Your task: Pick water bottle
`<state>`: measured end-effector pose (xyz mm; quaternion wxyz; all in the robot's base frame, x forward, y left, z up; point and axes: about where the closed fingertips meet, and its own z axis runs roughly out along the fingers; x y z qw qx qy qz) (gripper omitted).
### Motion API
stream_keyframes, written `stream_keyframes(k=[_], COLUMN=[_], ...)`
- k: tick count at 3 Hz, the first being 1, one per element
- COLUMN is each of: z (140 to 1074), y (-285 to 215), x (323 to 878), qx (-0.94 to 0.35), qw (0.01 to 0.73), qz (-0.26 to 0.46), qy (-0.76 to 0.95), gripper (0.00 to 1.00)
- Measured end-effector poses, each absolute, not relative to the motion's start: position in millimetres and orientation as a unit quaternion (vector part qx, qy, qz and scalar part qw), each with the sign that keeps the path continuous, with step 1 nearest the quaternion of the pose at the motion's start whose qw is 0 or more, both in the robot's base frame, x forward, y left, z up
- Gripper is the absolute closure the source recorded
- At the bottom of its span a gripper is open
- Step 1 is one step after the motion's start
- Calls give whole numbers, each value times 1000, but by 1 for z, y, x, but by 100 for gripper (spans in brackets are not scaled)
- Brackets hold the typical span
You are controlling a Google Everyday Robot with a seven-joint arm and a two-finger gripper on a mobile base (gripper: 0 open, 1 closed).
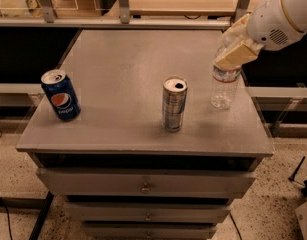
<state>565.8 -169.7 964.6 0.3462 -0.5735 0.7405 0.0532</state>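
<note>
Water bottle point(224, 88): clear ribbed plastic, upright on matte grey table point(123, 84); top is covered by beige gripper point(236, 51), grasp indeterminable.

A grey, flat-topped table point(123, 84) with drawers below its front edge carries three upright drink containers. A blue Pepsi can point(60, 95) stands near the left front corner. A slim silver can point(174, 105) with an opened top stands near the middle of the front edge, well apart from the blue one. A clear ribbed plastic water bottle point(224, 86) with a thin red-and-white label band stands near the right edge. The robot's tan tool point(235, 49) covers the bottle's top
</note>
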Motion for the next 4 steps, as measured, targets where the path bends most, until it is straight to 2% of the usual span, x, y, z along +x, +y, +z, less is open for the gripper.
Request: stream_keyframes(k=[1, 3, 4], z=[980, 1037, 1037], y=[-166, -174, -173], x=[571, 594, 594], qx=[-576, -565, -565], qw=[356, 393, 393], qz=[58, 72, 72], qy=[734, 721, 721], gripper=[100, 100, 100])
